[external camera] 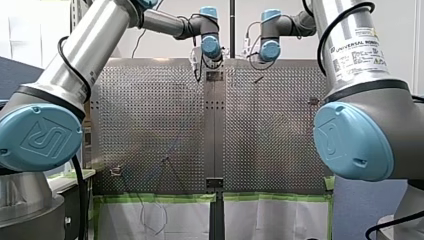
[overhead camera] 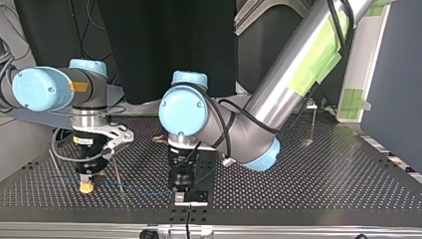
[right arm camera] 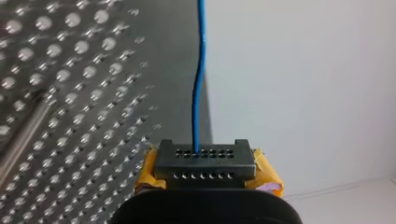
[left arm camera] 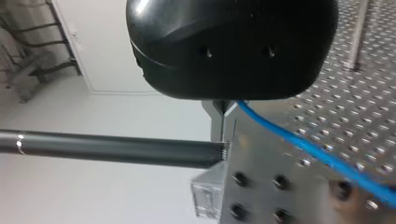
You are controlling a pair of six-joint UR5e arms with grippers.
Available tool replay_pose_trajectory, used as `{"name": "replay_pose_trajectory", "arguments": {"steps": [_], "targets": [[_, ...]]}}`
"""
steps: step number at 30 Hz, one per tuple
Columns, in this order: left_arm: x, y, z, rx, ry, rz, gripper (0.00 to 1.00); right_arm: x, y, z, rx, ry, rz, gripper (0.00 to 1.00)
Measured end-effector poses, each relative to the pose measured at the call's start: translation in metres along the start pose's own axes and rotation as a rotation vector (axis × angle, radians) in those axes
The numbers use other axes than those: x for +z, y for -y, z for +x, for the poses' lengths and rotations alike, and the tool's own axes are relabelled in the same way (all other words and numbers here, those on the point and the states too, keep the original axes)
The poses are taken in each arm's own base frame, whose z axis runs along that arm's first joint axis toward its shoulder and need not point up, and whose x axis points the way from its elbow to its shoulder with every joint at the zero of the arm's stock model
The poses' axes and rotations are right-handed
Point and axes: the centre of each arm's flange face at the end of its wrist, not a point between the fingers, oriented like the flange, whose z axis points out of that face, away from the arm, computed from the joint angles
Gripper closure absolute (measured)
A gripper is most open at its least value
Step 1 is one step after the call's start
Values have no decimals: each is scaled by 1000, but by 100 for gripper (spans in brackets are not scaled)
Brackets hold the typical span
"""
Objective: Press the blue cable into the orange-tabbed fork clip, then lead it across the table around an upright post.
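Note:
The blue cable (overhead camera: 142, 191) lies low over the perforated table (overhead camera: 308, 174), stretched between my two grippers near the table's edge. In the top view my right gripper (overhead camera: 86, 187), with yellow pads, stands at the left. Its wrist view shows it (right arm camera: 198, 153) shut on the cable (right arm camera: 200, 93), which runs straight ahead. My black left gripper (overhead camera: 182, 186) points down beside a small bracket (overhead camera: 191, 197). In its wrist view the metal fingers (left arm camera: 223, 122) are shut, and the cable (left arm camera: 317, 151) leads out from them. I cannot make out the orange-tabbed clip for certain.
A thin upright post (overhead camera: 118, 175) stands just beside my right gripper. A clear post (overhead camera: 311, 124) stands far off at the top view's right. A dark rod (left arm camera: 107, 148) meets the bolted bracket (left arm camera: 252, 186) under my left gripper. Both arms (external camera: 200, 30) reach to the table's far edge.

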Motion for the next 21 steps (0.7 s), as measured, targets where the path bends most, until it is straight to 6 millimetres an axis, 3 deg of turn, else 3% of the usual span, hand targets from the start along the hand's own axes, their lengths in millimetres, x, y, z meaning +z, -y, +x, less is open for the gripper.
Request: {"name": "replay_pose_trajectory", "arguments": {"steps": [14, 21], "targets": [[-6, 49, 41, 27, -97, 40, 99, 8, -43, -4, -7, 54, -24, 100], [3, 61, 61, 35, -111, 47, 99, 13, -61, -4, -7, 53, -39, 100]]}}
